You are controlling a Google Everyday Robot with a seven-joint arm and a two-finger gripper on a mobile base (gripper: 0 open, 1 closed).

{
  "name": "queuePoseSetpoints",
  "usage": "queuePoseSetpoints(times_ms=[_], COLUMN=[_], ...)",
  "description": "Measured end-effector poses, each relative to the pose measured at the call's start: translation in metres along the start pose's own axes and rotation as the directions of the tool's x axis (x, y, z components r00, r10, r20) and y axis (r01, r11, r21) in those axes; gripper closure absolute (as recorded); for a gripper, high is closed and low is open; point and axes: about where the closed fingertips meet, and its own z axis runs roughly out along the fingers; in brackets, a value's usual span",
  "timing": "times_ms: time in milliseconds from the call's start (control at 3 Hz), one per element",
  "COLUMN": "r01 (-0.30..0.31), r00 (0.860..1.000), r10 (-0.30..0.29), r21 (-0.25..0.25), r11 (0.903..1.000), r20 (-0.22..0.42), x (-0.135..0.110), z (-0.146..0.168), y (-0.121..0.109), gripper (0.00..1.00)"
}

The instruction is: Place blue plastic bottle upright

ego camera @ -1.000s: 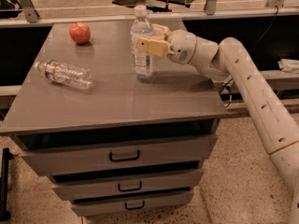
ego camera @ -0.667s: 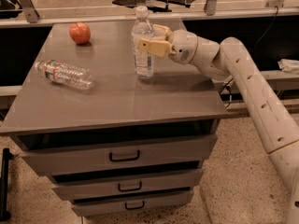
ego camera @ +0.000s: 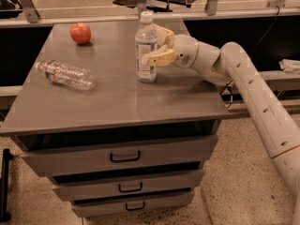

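Upper centre: gripper (ego camera: 152, 48) open around the upright blue plastic bottle (ego camera: 146, 39), which stands on the table (ego camera: 117, 102); a skewed or sideways withdrawal could topple it.

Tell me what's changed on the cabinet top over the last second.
The claw has opened around the upright blue plastic bottle, which has moved slightly down and rightward in the picture, so its base is on the tabletop. The upright bottle was let go. The apple and the ribbed bottle lying on its side stayed put.
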Motion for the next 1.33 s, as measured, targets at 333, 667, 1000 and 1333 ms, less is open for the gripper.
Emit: queuePoseSetpoints(times_ms=[333,667,1000,1333], r01=[-0.008,0.012,0.046,0.047], r00=[1.000,0.998,0.986,0.982], r10=[0.008,-0.009,-0.031,-0.028], r21=[0.011,0.041,0.087,0.098], r11=[0.9999,0.9991,0.9952,0.9940], r20=[-0.001,-0.059,-0.162,-0.187], x=[0.004,-0.018,-0.068,-0.082], z=[-0.003,-0.026,-0.069,-0.081], y=[0.005,0.008,0.013,0.013], gripper=[0.00,0.00,0.00,0.00])
